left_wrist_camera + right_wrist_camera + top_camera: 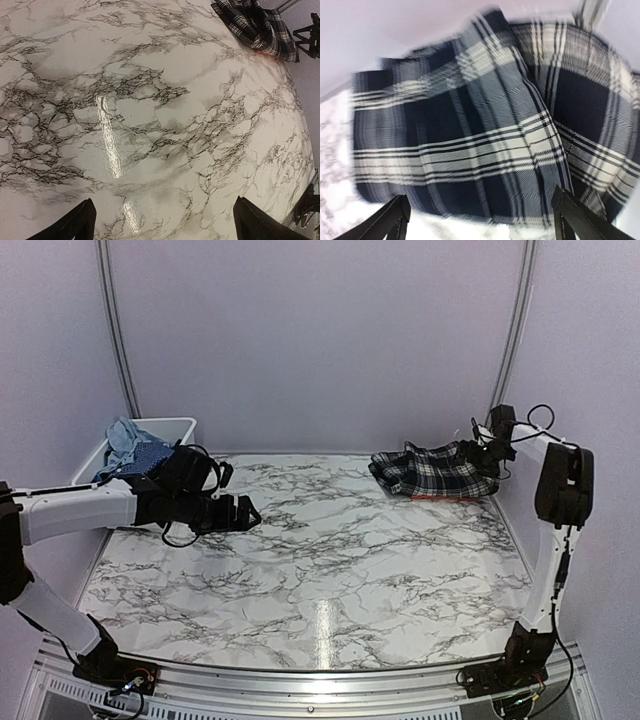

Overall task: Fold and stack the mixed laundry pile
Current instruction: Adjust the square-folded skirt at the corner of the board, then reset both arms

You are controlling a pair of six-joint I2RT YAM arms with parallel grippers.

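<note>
Hard-to-see stuff first: the bright orange T-shirt [440, 497] is mostly buried, with only a thin sliver peeking out under the near edge of the black-and-white plaid piece [437, 470]. That one is sitting in a rumpled heap at about 2 o'clock on the desk [330, 570]. The right wrist view is coming out blurry, and the plaid is filling nearly all of it and running off the frame. The right pincer [480, 222] is hanging right at the plaid with its fingers spread wide and nothing between them. From the top camera it's blending into the dark cloth and cables. The pale blue denim-like piece [122, 440] is lying in the white bin [180, 424] off the desk's edge at 10 o'clock. The left arm [80, 510] is covering its lower part, plus a darker dotted blue cloth [150, 454] I can't make out. The left pincer [245, 514] is hovering wide open over bare marble around 9 o'clock, gripping nothing. The desk top is showing white marble with dark veins and a glare streak, and plain pale lilac walls [320, 340] are closing it in.
</note>
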